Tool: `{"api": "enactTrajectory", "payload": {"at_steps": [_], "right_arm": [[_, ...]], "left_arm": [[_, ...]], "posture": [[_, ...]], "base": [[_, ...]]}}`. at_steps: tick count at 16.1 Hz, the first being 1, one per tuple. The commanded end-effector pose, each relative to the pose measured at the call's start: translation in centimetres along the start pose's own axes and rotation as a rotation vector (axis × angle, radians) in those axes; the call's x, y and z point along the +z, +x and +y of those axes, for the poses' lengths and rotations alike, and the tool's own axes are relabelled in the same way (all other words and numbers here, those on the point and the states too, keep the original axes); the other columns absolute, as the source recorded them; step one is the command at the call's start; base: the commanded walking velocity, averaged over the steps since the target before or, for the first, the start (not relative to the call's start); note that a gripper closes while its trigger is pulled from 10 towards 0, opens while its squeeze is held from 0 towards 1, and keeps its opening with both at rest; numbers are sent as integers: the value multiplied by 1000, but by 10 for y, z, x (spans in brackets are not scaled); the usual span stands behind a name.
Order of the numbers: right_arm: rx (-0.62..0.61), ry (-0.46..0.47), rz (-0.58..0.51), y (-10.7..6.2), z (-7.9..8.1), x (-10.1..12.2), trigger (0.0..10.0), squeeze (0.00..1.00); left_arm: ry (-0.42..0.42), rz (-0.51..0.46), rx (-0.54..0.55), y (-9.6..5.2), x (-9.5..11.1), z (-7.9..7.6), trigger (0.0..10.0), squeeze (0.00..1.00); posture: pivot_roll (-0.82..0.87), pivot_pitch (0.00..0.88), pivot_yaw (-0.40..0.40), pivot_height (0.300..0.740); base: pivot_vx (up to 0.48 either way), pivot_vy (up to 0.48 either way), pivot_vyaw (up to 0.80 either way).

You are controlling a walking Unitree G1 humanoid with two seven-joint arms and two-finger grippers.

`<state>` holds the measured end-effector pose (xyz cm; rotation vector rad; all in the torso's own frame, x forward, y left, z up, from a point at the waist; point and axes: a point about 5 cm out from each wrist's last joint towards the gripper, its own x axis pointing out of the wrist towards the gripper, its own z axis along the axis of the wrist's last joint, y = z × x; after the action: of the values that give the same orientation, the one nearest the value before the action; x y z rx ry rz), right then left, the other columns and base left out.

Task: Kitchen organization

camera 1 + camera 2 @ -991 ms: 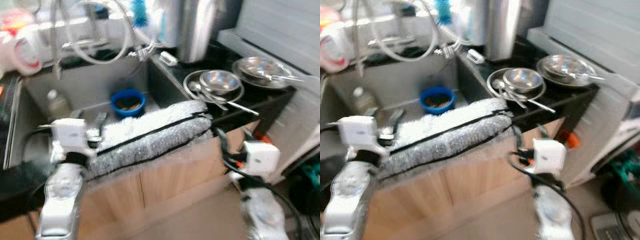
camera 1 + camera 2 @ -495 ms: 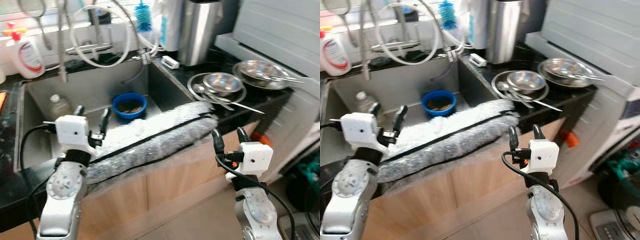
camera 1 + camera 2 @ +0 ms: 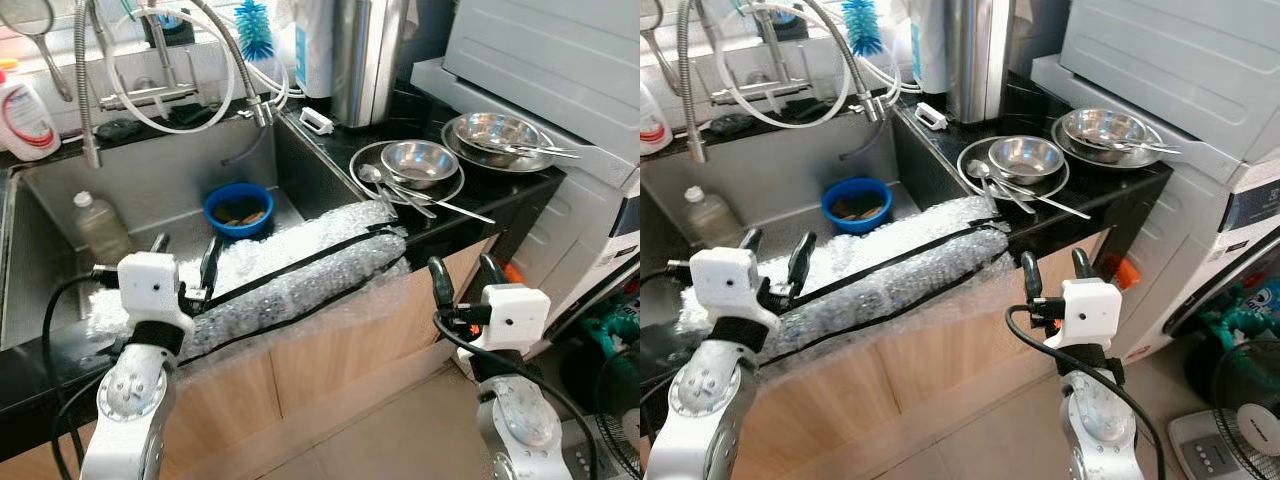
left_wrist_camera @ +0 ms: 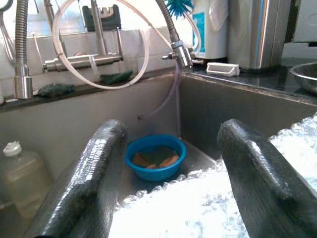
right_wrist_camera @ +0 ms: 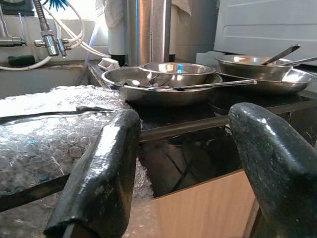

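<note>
Two grippers are held with fingers spread and nothing grasped; the left gripper (image 3: 185, 262) hovers over the sink (image 3: 150, 195) at the near end of the bubble wrap (image 3: 290, 275), which is draped across the sink's front edge, and the right gripper (image 3: 462, 278) is held low beyond its far end, below the steel bowl (image 3: 420, 160) and spoons (image 3: 400, 190). If only one end were pinched, the loose wrap could slide into the sink beside the blue bowl (image 3: 238, 208); a high right reach could knock the spoons.

Bubble wrap (image 3: 290, 275) lies across the sink (image 3: 60, 200) front edge — bowl (image 3: 238, 208) in the sink behind it, 2 steel dishes (image 3: 420, 162) on the counter to the right.
</note>
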<state>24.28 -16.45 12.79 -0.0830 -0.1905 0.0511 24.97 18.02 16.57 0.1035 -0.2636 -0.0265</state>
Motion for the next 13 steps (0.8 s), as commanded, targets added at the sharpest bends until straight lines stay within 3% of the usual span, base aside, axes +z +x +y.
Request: {"api": "enactTrajectory", "payload": {"at_steps": [1,4,8,13], "right_arm": [[10,-6,-34,1,2,7,10000,0],[47,-31,-48,4,6,11,10000,0],[88,-60,-129,12,12,31,10000,0],[91,-57,-126,12,12,29,10000,0]], "left_arm": [[18,-36,8,0,8,1,10000,0],[15,-51,14,1,10,-1,10000,0],[9,-67,21,3,12,-3,10000,0],[4,-71,18,3,12,-4,10000,0]], "posture": [[21,31,-4,740],[17,29,-8,740],[17,24,-13,740],[20,13,-13,740]], "base": [[0,0,0],[0,0,0],[0,0,0],[0,0,0]]}}
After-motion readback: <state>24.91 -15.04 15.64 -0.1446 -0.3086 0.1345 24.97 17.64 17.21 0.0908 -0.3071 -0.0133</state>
